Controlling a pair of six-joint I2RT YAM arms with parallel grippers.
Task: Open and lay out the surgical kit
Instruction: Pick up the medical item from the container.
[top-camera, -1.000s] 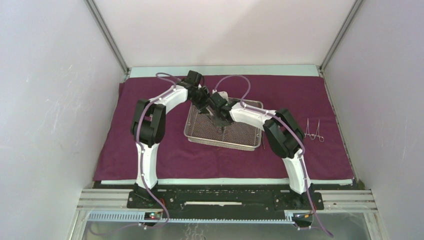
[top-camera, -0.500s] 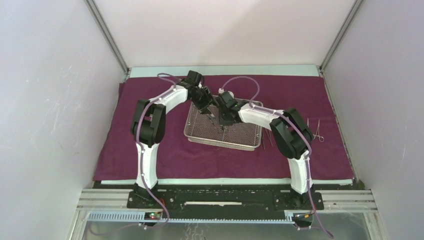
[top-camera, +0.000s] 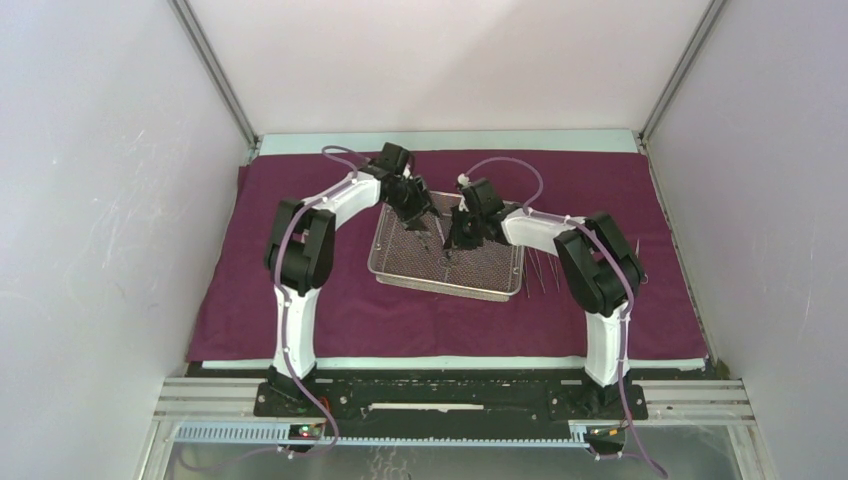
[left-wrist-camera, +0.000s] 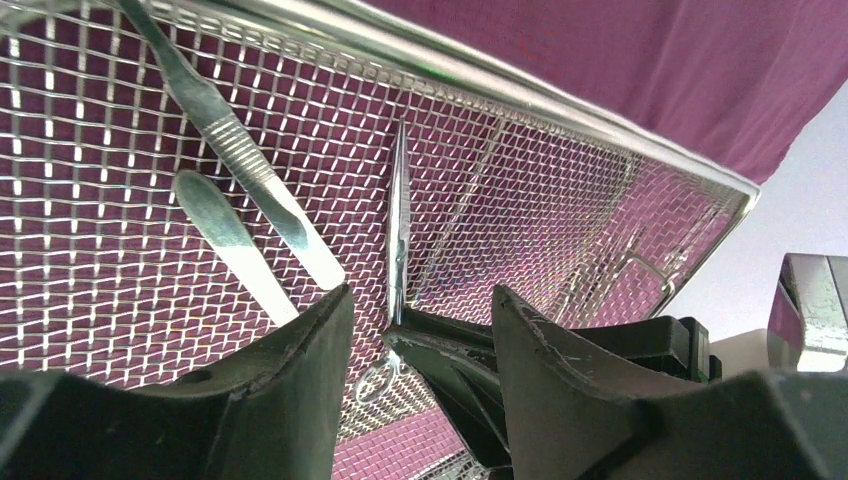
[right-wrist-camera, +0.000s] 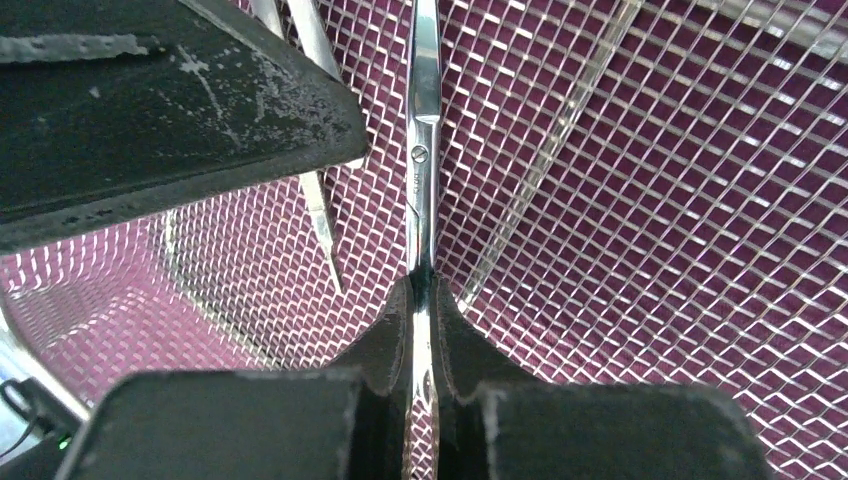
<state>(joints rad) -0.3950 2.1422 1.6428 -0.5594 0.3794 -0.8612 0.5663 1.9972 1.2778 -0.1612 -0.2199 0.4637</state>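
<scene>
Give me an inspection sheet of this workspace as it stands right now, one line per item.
Surface: maroon-purple cloth wrap spread flat.
Job's things: shallow silver wire-mesh tray mid-cloth, holding two flat steel tools; thin steel scissors gripped inside it; thin steel instruments on the cloth right of the tray.
Clutter: nothing seen.
Grippers: left gripper open over the tray; right gripper shut on the scissors.
Cables: lilac cables loop up behind both grippers.
Surroundings: white enclosure walls.

cloth wrap: one;
wire-mesh tray: one;
scissors: one pair;
flat steel instruments in tray: two;
thin instruments on cloth: number unclear;
robot arms: two
</scene>
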